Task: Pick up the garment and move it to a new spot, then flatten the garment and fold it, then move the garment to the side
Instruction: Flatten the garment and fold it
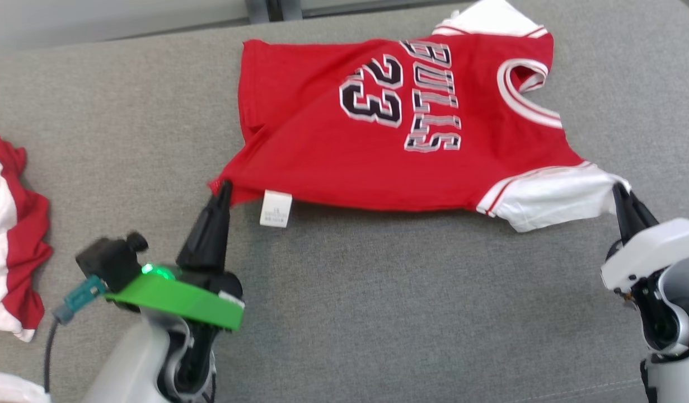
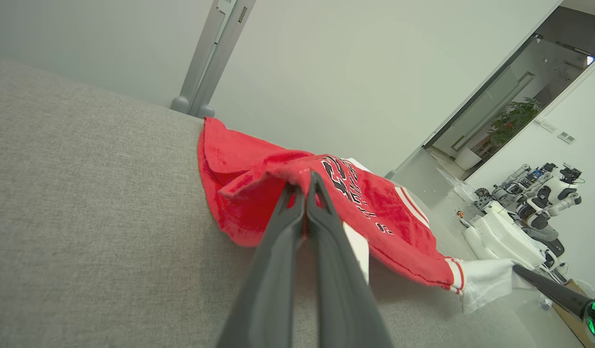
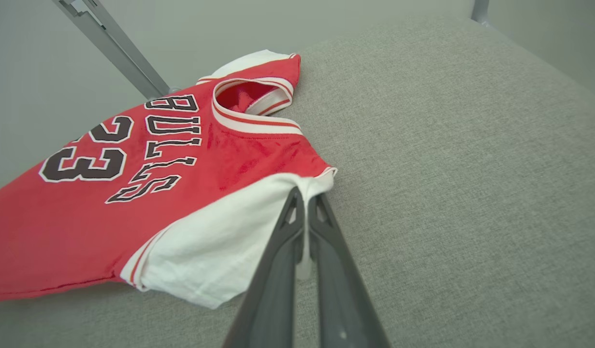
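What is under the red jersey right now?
Beneath the lifted near edge of the jersey, grey upholstery and a hanging white tag show. Anything beneath its flat far part is covered.

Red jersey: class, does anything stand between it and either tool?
Nothing visible. The left tool is shut on a hem corner of the red jersey, the right tool on its white sleeve.
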